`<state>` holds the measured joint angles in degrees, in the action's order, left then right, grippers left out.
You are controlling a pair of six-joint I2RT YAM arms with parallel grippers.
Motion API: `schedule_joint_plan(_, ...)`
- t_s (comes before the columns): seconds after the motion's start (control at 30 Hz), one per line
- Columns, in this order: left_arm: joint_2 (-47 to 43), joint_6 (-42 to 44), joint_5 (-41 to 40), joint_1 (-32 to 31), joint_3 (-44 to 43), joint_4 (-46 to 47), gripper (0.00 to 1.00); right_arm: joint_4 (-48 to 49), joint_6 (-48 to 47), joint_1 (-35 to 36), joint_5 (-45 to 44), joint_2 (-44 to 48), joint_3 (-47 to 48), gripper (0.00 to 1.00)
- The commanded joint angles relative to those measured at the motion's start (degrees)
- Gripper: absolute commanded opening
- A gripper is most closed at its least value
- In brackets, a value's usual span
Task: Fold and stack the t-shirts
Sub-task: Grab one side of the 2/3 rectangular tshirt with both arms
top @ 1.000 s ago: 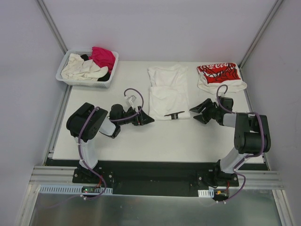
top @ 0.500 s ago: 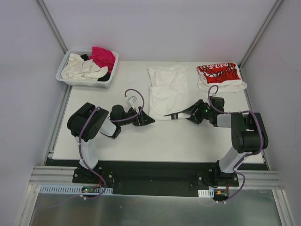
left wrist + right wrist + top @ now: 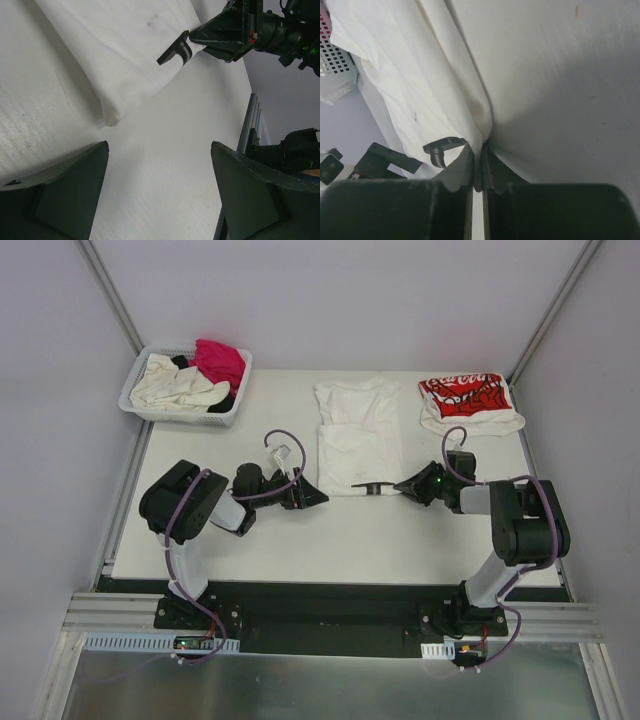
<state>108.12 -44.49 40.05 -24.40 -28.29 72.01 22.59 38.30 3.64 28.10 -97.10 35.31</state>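
Observation:
The large white t-shirt [image 3: 358,435] lies partly folded in the middle of the table. My right gripper [image 3: 403,486] is shut on its near right corner; in the right wrist view the cloth [image 3: 405,75] is pinched between the closed fingers [image 3: 481,150]. My left gripper [image 3: 318,493] stands open just off the shirt's near left corner [image 3: 120,55], with only bare table between its fingers [image 3: 159,147]. A small black hooked print shows at the shirt's near edge. The red-printed white t-shirt [image 3: 466,400] sits folded at the back right.
A white slotted basket [image 3: 140,405] at the back left holds a cream t-shirt [image 3: 170,385], a magenta one [image 3: 220,360] and some black cloth. The table's front edge [image 3: 330,580] runs close to the arm bases.
My right gripper has moved left to the white t-shirt's near right corner and closed on it. The left arm has stayed put, still open.

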Motion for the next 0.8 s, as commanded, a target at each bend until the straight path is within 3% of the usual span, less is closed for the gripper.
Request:
schedule_joint_plan(0.0, -3.08, 1.42, 0.99, -0.38, 1.05, 1.03, 0.82, -1.06, -1.04, 0.23, -3.92, 2.61, -2.08, 0.01)
schedule_joint_plan(0.43, -3.79, 1.69, -2.43, -1.61, 1.40, -0.99, 0.82, -4.83, -2.62, 0.23, -8.32, 12.46, -6.92, 0.01)
schedule_joint_plan(0.77, -8.89, 2.57, -22.56, -11.89, 0.17, -18.74, 0.84, -3.43, -0.51, 2.07, -8.23, 13.51, -8.68, 0.01)
